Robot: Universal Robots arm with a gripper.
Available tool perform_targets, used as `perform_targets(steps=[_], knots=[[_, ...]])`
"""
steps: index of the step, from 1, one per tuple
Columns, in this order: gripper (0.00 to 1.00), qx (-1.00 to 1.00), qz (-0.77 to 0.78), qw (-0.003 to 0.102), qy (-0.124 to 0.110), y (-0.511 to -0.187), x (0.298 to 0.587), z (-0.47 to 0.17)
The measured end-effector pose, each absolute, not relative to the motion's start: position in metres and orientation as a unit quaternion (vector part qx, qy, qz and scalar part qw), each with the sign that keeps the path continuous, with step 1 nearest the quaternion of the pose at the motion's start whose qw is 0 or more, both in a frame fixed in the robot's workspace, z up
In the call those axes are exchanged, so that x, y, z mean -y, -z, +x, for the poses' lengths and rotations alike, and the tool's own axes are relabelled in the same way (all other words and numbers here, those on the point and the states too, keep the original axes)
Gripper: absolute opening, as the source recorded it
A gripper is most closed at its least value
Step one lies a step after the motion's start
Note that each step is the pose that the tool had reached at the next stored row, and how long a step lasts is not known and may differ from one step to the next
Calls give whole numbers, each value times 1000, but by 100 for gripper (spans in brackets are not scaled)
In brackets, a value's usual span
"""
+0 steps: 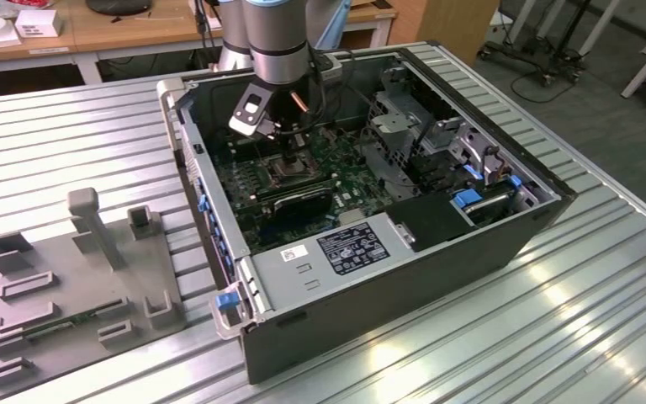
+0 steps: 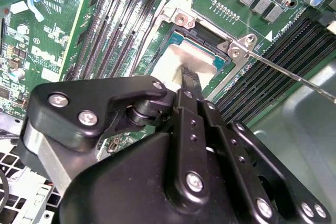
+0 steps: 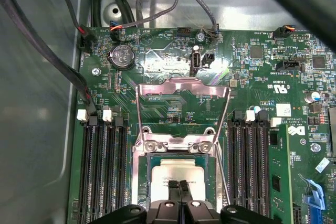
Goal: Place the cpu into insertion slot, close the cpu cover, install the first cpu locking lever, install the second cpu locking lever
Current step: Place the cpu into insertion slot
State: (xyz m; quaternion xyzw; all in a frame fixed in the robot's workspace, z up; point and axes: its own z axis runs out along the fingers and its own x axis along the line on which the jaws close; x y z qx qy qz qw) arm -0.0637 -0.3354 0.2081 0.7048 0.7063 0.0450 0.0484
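An open case (image 1: pixel 447 252) lies on a ribbed metal table (image 1: pixel 76 143), wooden desks (image 1: pixel 132 34) behind. The gripper (image 3: pixel 179 184), clenched empty, touches the cpu (image 3: pixel 167 169) in the slot (image 3: pixel 181 155).

One arm (image 1: pixel 272 34) with one gripper (image 3: pixel 179 183), one open computer case (image 1: pixel 413 269) and one grey fixture plate (image 1: pixel 76 286). One green circuit board (image 3: pixel 157 108) carries one cpu (image 3: pixel 181 171), one insertion slot (image 3: pixel 143 179), one cpu cover (image 3: pixel 181 86), one coin battery (image 3: pixel 122 56) and two banks of black memory slots (image 3: pixel 105 171)

Circuit board (image 3: pixel 294 85) and label (image 1: pixel 346 247) print is illegible.
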Motion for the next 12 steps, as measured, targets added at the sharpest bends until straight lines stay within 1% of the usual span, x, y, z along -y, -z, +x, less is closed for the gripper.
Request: perform_targets(steps=[5,7,12], knots=[[10,-706,705,48,-45,-208,335,-64],[10,-707,705,43,-39,-208,335,-63],[10,-707,705,42,-39,-208,335,-63]])
